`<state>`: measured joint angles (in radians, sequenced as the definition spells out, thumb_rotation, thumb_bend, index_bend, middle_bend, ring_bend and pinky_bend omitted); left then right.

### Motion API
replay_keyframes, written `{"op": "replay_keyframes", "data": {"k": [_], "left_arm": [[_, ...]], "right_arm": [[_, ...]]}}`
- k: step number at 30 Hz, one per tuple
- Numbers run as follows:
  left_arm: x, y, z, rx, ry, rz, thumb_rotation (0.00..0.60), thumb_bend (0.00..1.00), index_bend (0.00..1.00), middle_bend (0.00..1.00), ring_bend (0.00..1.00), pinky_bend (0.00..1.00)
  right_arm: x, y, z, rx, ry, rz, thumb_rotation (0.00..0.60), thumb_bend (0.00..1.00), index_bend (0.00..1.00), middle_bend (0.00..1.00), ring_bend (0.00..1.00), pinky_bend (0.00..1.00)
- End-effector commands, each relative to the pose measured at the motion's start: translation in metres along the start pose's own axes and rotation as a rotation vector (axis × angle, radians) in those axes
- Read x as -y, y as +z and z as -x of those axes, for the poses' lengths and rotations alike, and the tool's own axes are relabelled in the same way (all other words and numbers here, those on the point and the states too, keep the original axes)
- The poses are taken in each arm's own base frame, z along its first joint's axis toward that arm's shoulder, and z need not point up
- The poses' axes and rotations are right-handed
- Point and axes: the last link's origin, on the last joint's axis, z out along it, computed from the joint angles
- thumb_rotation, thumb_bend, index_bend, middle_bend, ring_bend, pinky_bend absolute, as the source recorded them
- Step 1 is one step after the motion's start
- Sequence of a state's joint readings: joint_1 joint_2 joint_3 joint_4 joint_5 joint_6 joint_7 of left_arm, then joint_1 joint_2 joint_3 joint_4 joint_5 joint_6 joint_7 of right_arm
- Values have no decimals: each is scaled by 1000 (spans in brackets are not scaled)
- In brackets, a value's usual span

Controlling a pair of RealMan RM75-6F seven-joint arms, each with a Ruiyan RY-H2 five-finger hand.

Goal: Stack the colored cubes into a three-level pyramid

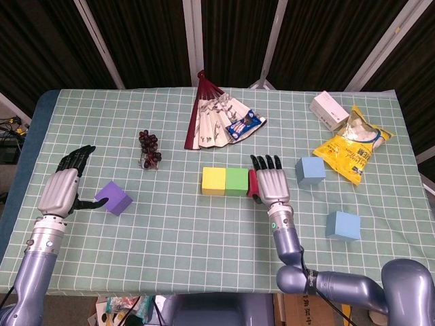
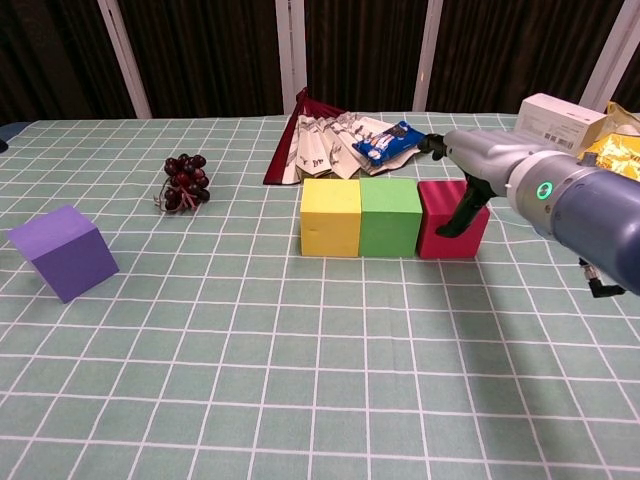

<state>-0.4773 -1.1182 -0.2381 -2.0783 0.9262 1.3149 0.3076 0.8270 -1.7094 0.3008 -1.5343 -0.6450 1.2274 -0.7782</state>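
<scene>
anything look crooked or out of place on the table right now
The purple cube sits turned at an angle to the tablecloth grid, far left of the neat yellow, green and red row. Nothing looks spilled or damaged.

Bright, even overhead light, soft shadows (sharp focus throughout).

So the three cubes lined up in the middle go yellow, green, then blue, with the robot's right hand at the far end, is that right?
Not quite. The row goes yellow cube, green cube, then a red cube, not blue, as the chest view shows. The right hand is indeed at that end, against the red cube.
</scene>
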Motion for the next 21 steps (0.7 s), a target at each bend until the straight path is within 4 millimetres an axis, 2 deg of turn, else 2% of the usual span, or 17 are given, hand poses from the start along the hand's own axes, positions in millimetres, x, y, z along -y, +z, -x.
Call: {"op": "replay_keyframes", "data": {"k": [1, 21], "left_arm": [[0, 0, 0, 1, 0, 0, 600, 146, 0, 28, 0, 0], [-8, -7, -5, -11, -11, 34, 600, 145, 0, 28, 0, 0]], "right_arm": [[-2, -5, -4, -9, 4, 2, 600, 248, 0, 130, 14, 0], [-44, -57, -12, 18, 1, 53, 600, 248, 0, 130, 13, 0]]}}
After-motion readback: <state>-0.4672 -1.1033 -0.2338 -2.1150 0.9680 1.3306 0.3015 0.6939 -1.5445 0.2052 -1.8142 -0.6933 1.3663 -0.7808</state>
